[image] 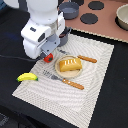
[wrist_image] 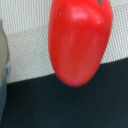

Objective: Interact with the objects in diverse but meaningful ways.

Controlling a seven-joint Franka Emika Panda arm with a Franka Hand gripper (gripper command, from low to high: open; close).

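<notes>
I am seeing the claw (image: 48, 56) sitting low over the edge of the striped mat (image: 95, 80) at the exterior view's left, with the one red tomato (image: 48, 58) right at its tip; the arm's white body is hiding the fingers there, but they are standing apart, not gripping it. In the wrist view the tomato (wrist_image: 80, 40) is filling the frame over the mat's edge and the dark table (wrist_image: 60, 105). Just beside it, one golden bread loaf (image: 69, 64) is lying on a pale plate (image: 60, 72), with one knife (image: 85, 58) and one fork (image: 67, 81), both brown-handled, flanking it. One yellow banana (image: 27, 77) is resting at the mat's corner. Behind the arm I am counting two grey pots (image: 70, 10), one partly hidden.
</notes>
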